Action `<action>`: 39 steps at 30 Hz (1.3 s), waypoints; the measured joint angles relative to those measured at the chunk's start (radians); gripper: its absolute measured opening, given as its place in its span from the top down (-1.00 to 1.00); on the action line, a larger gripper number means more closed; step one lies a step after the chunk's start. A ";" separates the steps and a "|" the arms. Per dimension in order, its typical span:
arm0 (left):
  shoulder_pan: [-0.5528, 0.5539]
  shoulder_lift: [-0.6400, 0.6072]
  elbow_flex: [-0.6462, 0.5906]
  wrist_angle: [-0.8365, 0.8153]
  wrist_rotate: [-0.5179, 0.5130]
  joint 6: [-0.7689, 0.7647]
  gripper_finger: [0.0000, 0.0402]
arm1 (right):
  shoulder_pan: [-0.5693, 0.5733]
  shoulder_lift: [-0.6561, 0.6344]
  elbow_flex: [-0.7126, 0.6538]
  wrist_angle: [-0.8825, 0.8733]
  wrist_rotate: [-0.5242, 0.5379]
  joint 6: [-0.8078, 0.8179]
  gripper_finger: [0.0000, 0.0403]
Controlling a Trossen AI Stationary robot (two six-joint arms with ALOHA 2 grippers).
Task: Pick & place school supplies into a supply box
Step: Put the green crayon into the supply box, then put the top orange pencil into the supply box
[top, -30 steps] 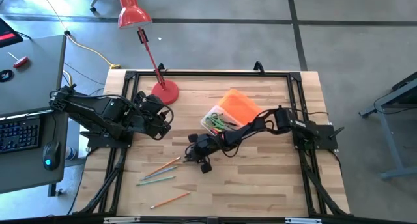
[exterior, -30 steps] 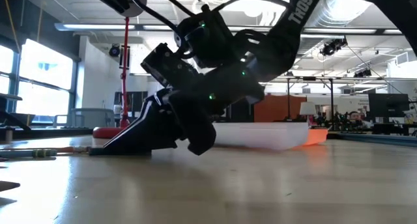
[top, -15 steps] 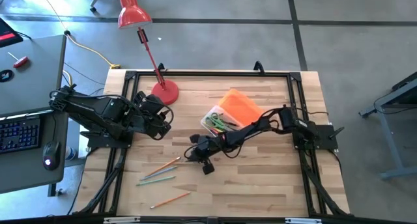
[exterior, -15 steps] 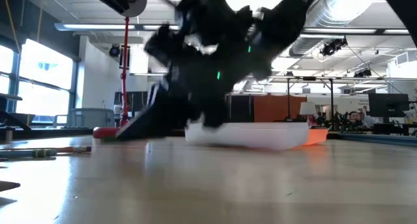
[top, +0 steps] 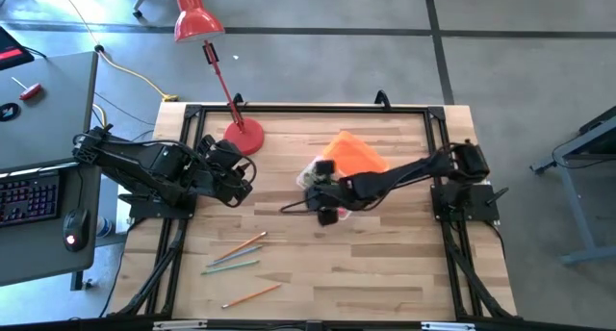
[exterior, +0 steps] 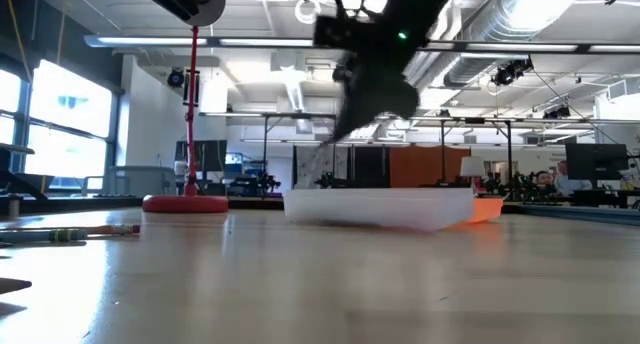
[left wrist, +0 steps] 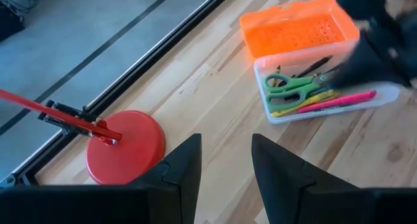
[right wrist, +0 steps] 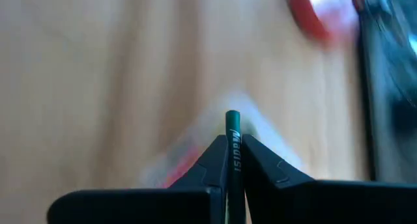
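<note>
A dark green pencil is pinched between the two fingers of the right gripper, its blunt end sticking out past the fingertips. That gripper hangs in the air at the middle of the high view, just over the near end of the supply box, whose orange lid lies open toward the upper right. Inside the clear box, seen from the left wrist, lie green-handled scissors, a pink pen and some yellow pens. In the lower left part of the table four more pencils rest loose on the wood, well apart from the box. The left gripper waits at the left of the table, its fingers spread, near the round base of the red desk lamp.
</note>
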 joint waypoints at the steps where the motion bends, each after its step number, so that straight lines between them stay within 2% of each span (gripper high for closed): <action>1: 0.000 0.000 0.000 0.001 -0.001 0.000 0.18 | -0.001 -0.006 -0.001 -0.068 0.036 0.069 0.93; 3: 0.000 0.000 0.000 0.001 -0.001 0.000 0.18 | -0.003 -0.009 -0.001 -0.157 0.086 0.226 0.95; 5: 0.000 0.000 0.000 0.001 -0.001 0.000 0.18 | -0.005 -0.003 -0.001 -0.221 0.093 0.354 0.96; 9: 0.000 0.000 0.000 0.010 -0.002 -0.002 0.18 | -0.017 0.027 -0.001 -0.193 0.084 0.477 0.91; 18: 0.000 0.000 0.000 0.010 -0.001 -0.008 0.18 | -0.072 0.080 0.000 -0.061 0.086 0.532 0.70; 23: 0.000 0.000 0.000 0.009 -0.001 -0.008 0.18 | -0.106 0.093 0.000 0.024 0.072 0.447 0.65; 26: 0.000 0.000 0.000 0.008 -0.002 -0.008 0.18 | -0.107 0.082 0.000 0.187 -0.032 0.347 0.64; 31: 0.000 0.000 0.000 0.008 -0.001 -0.008 0.18 | -0.067 0.093 0.002 0.567 -0.423 0.165 0.63; 33: 0.000 0.000 0.000 0.008 -0.001 -0.008 0.18 | -0.037 0.115 0.004 0.674 -0.528 0.094 0.63; 36: 0.000 0.000 0.000 0.008 -0.001 -0.008 0.18 | 0.020 0.178 0.003 0.812 -0.580 -0.005 0.63; 39: 0.000 0.000 0.000 0.008 0.002 -0.008 0.18 | 0.067 0.257 0.002 0.939 -0.565 -0.098 0.63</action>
